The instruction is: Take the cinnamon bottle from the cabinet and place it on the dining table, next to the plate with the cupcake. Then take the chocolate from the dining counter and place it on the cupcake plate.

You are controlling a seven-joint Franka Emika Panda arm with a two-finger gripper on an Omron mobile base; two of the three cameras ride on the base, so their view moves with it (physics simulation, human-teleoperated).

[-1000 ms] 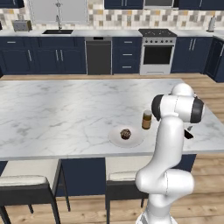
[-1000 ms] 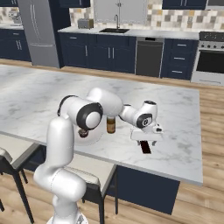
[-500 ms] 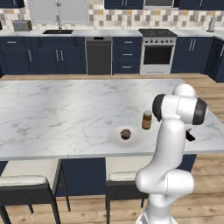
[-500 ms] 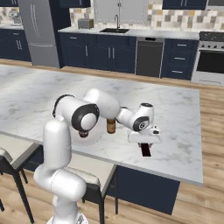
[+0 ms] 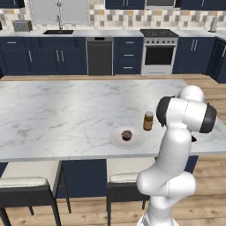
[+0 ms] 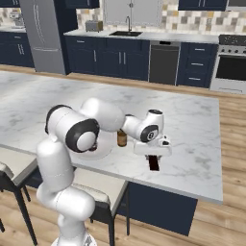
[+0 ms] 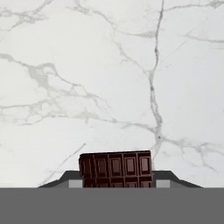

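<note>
My gripper (image 6: 153, 158) is shut on the chocolate (image 6: 153, 164), a dark bar with moulded squares (image 7: 116, 168). The bar sits between the two dark fingertips (image 7: 168, 176), low over the dining table (image 6: 192, 120) near its front edge. The cinnamon bottle (image 5: 148, 120) stands upright on the marble, just right of the white plate (image 5: 134, 142) that carries the cupcake (image 5: 126, 134). In the right base view the bottle (image 6: 122, 139) shows left of my hand, and my arm covers part of the plate (image 6: 102, 150).
Two stools (image 5: 26, 183) (image 5: 123, 178) stand tucked under the island's front edge. Behind the island runs a navy base-cabinet wall with an oven (image 5: 159, 52) and a dishwasher (image 5: 99, 55). A steel fridge (image 6: 45, 36) stands at the far left.
The jaws, already shut on the chocolate a second ago, still hold it. The hand has shifted only slightly; bottle, plate and cupcake stay put.
</note>
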